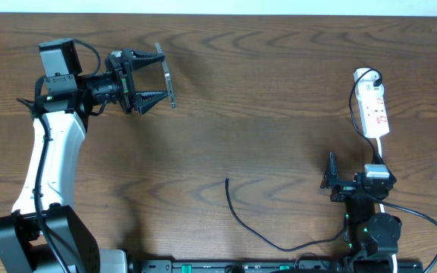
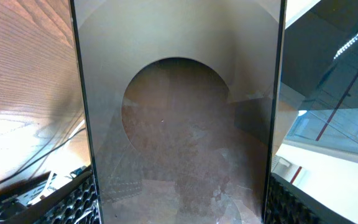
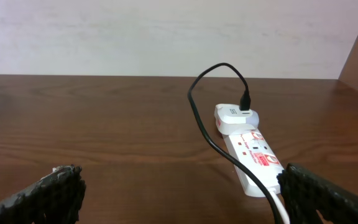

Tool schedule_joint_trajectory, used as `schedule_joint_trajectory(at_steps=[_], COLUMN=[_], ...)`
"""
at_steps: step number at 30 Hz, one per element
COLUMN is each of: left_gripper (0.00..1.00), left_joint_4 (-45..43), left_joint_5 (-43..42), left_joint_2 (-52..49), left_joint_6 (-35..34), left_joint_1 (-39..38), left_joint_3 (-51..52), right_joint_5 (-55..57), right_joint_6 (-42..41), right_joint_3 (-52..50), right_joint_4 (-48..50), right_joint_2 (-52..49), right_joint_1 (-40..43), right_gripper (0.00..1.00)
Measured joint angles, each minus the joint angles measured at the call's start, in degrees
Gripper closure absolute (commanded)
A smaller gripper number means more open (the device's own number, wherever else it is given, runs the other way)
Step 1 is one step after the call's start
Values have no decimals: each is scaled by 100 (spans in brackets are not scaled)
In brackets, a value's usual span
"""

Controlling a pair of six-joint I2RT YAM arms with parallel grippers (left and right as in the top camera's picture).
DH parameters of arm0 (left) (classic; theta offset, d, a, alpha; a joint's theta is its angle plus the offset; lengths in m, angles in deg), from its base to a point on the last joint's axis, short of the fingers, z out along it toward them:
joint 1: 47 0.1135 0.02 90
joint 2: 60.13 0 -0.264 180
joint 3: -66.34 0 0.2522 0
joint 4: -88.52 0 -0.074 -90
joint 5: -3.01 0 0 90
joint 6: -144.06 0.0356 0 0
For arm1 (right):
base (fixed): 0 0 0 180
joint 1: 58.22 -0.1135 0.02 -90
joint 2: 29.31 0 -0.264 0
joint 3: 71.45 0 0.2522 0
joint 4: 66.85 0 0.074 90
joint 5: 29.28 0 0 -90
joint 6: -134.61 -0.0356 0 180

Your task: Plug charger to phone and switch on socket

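- The right gripper (image 3: 180, 177) hovers low over the table (image 1: 279, 136), jaws spread wide and holding nothing.
- The charger cable (image 1: 256, 235) lies loose on the table. Its free plug (image 1: 227, 180) rests to the left of that gripper and points away from the robot, so I judge the right arm the nearer one.
- The power strip (image 1: 375, 114) lies ahead of the right gripper, slightly to its right, lengthwise away from it.
- Farthest off, the left gripper (image 1: 158, 78) clamps the phone (image 1: 169, 82) on edge above the table, well apart from the plug.
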Motion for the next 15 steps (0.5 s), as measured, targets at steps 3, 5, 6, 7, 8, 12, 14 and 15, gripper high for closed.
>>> schedule_joint_trajectory(at_steps=[3, 5, 6, 7, 8, 12, 14, 15], left_gripper=[93, 93, 93, 93, 93, 93, 93, 93], left_joint_4=[0, 0, 0, 0, 0, 2, 0, 0], left_joint_5=[2, 22, 37, 57, 76, 195, 264, 297], left_joint_2=[0, 0, 0, 0, 0, 0, 0, 0], left_joint_6=[70, 136, 177, 247, 313, 680, 835, 892], left_joint_1=[0, 0, 0, 0, 0, 0, 0, 0], left_joint_3=[0, 0, 0, 0, 0, 0, 0, 0], right_joint_5=[0, 0, 0, 0, 0, 0, 0, 0], right_joint_6=[2, 2, 2, 2, 2, 2, 2, 2], right_joint_3=[-2, -2, 0, -2, 0, 0, 0, 0], right_joint_4=[0, 0, 0, 0, 0, 0, 0, 0], right_joint_2=[0, 0, 0, 0, 0, 0, 0, 0], right_joint_1=[0, 2, 0, 0, 0, 2, 0, 0], right_gripper=[1, 1, 1, 1, 1, 1, 1, 1])
